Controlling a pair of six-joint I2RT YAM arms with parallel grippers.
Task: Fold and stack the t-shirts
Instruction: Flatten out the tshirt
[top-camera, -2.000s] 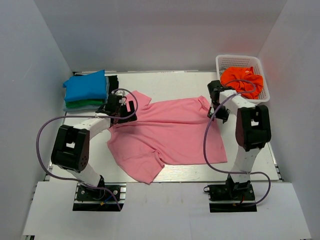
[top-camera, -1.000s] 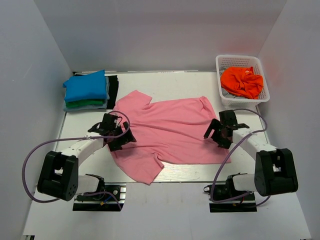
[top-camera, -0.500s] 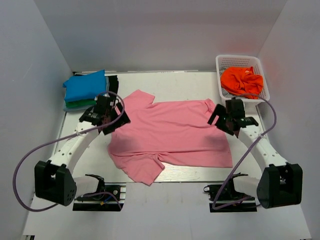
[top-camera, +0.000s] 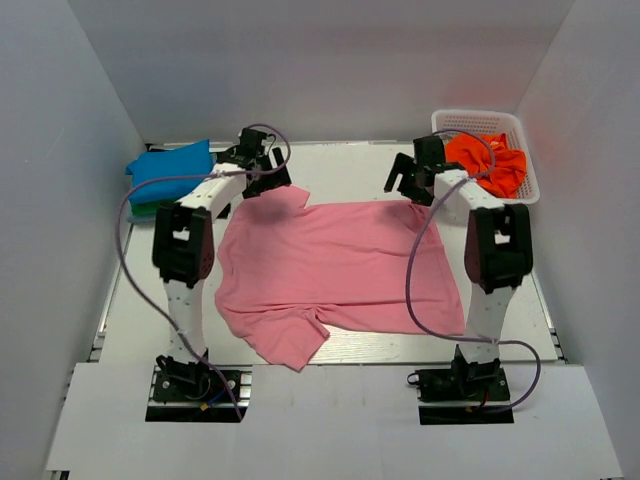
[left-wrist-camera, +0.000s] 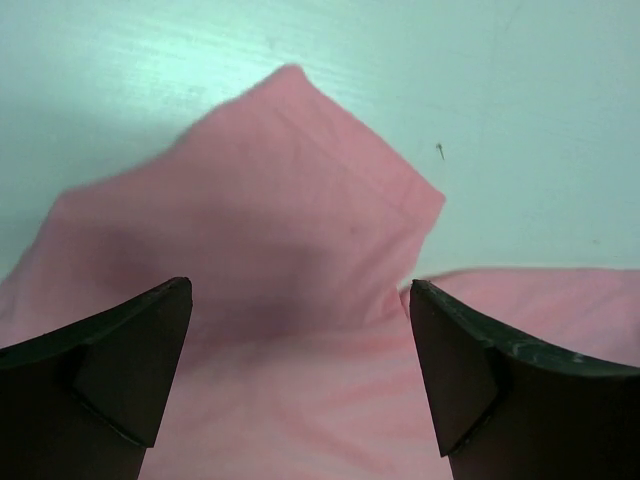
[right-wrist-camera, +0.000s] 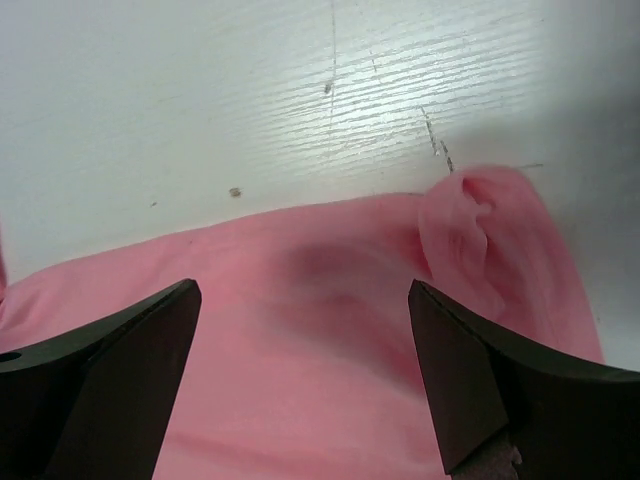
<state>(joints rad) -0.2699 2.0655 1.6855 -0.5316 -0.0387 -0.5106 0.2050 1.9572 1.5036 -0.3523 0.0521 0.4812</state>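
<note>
1. Well, the pink t-shirt lies spread flat in the middle of the table. Its long axis runs 9 to 3 o'clock, with the sleeves at the 9 end.
2. Its far sleeve, at the shirt's 11 o'clock, sits just under the left gripper. The far right corner, at 1 o'clock, is under the right gripper. Each arm is nearest its own corner.
3. Both grippers gape wide and hold nothing.
4. From above, the arms half hide those corners. The left wrist view shows the sleeve tip pointing to 12 between the fingers, and the right wrist view shows the corner bunched up toward 2 o'clock.
5. Farther out, a blue t-shirt is folded on a green t-shirt at 10 o'clock. An orange t-shirt fills the basket at 2.
</note>
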